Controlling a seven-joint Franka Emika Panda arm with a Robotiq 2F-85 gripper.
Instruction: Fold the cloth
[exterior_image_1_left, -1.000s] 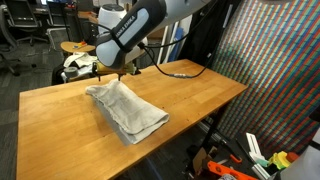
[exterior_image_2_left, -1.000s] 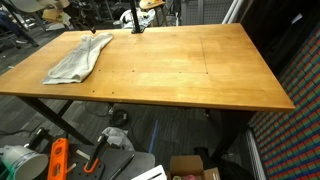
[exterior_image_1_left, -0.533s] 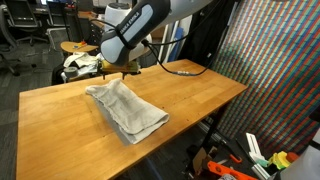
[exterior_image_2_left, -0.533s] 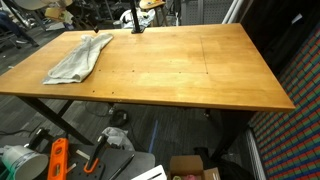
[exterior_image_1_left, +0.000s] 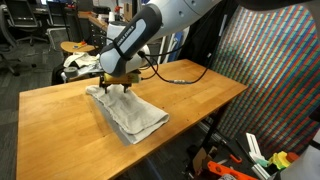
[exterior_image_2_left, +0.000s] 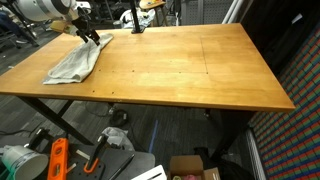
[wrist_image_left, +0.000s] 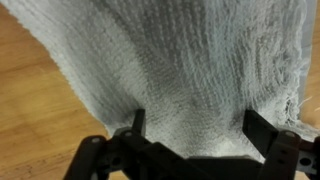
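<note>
The big wooden table (exterior_image_1_left: 200, 95) has the cloth (exterior_image_1_left: 128, 110) lying crumpled near one end. The gripper (wrist_image_left: 194, 120) hangs right over one end of the cloth. Its two fingers are spread wide apart and hold nothing.

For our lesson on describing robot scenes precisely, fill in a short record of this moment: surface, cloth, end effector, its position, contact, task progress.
surface: wooden table
cloth: pale grey-white cloth, rumpled, lying near one table edge
end effector: end effector open, fingers spread wide
position: over one end of the cloth, with fabric between the fingers in the wrist view
contact: cannot tell whether it touches the fabric
task progress: no neat fold visible yet
</note>
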